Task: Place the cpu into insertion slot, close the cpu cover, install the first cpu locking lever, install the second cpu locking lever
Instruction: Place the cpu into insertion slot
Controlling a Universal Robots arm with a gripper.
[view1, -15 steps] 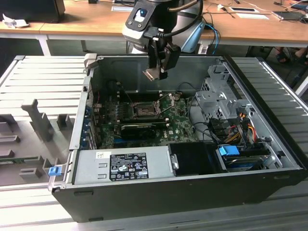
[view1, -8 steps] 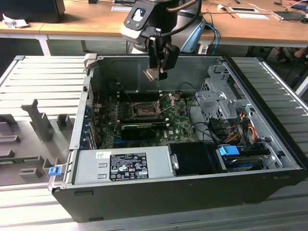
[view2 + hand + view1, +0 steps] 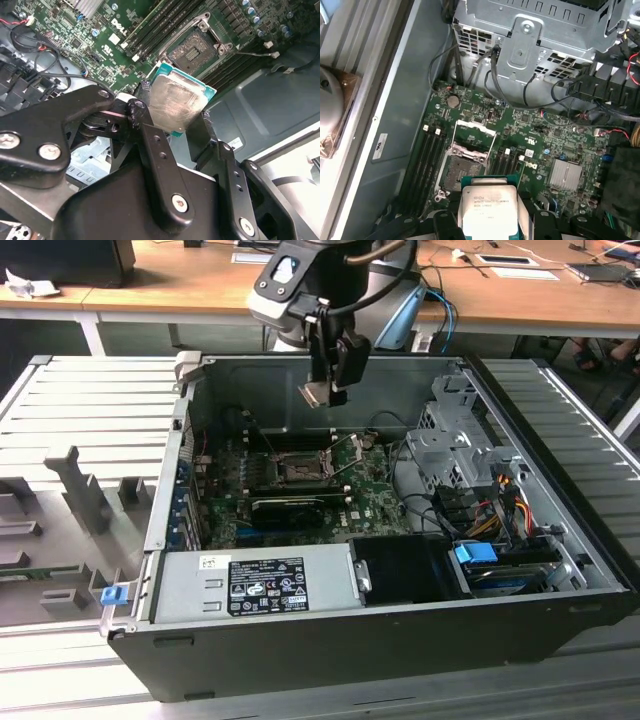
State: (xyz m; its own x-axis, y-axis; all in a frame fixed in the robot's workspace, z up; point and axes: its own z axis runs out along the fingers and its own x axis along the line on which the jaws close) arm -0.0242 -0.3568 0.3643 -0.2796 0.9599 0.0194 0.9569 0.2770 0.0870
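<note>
My gripper [image 3: 322, 392] hangs above the open computer case, shut on the cpu [image 3: 315, 393], a flat square chip with a dull metal face. In both wrist views the cpu [image 3: 176, 101] [image 3: 487, 210] sits between the black fingers [image 3: 150, 137], well above the board. Below it on the green motherboard lies the insertion slot [image 3: 300, 472] [image 3: 196, 48] [image 3: 457, 173], a dark square socket in a silver frame, with nothing in it. The cpu cover [image 3: 476, 134] stands swung open at the socket's edge. Thin lever wires [image 3: 346, 452] stick up beside the socket.
The case [image 3: 200, 380] walls ring the board. A grey power supply [image 3: 255, 585] lies along the front, a long black card [image 3: 290, 508] just in front of the socket, and a metal drive cage [image 3: 450, 445] with cables on the exterior view's right. Grey fixtures [image 3: 80, 490] stand outside on the left.
</note>
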